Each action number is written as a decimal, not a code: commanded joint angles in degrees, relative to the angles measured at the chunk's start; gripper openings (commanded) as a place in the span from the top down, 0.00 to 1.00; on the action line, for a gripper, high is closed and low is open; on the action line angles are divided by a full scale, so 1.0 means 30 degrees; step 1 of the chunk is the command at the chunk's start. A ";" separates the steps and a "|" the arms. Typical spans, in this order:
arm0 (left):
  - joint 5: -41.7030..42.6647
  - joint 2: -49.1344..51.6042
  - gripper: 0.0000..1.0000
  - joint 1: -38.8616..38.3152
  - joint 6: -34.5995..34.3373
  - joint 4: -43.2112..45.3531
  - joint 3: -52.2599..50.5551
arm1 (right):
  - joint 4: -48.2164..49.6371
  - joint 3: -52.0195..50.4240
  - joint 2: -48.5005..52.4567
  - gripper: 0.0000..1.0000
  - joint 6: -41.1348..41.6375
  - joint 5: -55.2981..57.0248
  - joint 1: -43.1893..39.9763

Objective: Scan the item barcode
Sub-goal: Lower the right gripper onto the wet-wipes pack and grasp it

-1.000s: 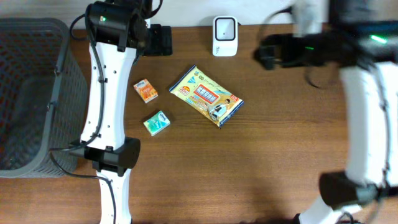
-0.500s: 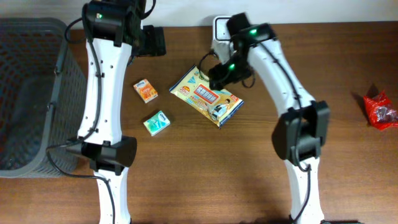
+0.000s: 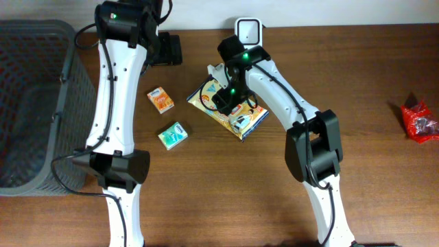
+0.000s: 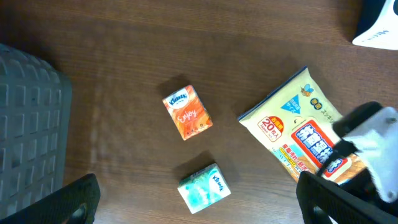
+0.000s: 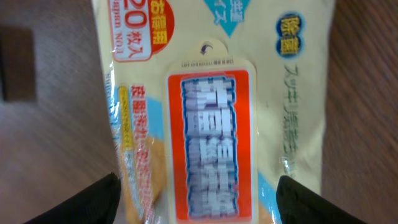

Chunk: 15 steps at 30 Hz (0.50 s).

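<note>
Left gripper (image 3: 168, 49): we see it wide open and empty, up at the table's (image 3: 206, 206) far edge, just beside the basket (image 3: 34, 103).
Right gripper (image 3: 229, 97): low over the wipes pack (image 5: 211, 124). Its fingers (image 5: 93, 202) are spread wide over the pack. They are closing but do not pinch it yet.
Wipes pack: flat on the table, printed face up, near centre and tilted diagonally. We see no barcode on this face.
Scanner (image 3: 247, 31): white, at the far edge, near the pack but apart from it.
Orange tissue pack (image 4: 187, 114): left of the wipes pack, apart from it.
Green tissue pack (image 4: 202, 188): nearer us than the orange one, not touching it.
Red packet (image 3: 417, 121): far right, well apart from the rest.
</note>
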 commanded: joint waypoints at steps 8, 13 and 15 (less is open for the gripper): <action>-0.0204 0.0117 0.01 0.0160 -0.0248 0.0029 -0.0087 | 0.1938 -0.2710 0.0211 0.23 -0.0561 0.0175 0.0284; -0.0204 0.0117 0.01 0.0160 -0.0248 0.0000 -0.0087 | 0.2856 -0.3963 0.0226 0.37 -0.0546 0.0342 0.0284; -0.0197 0.0117 0.01 0.0160 -0.0248 -0.0036 -0.0087 | 0.2841 -0.3993 0.0226 0.52 -0.0328 0.0386 0.0277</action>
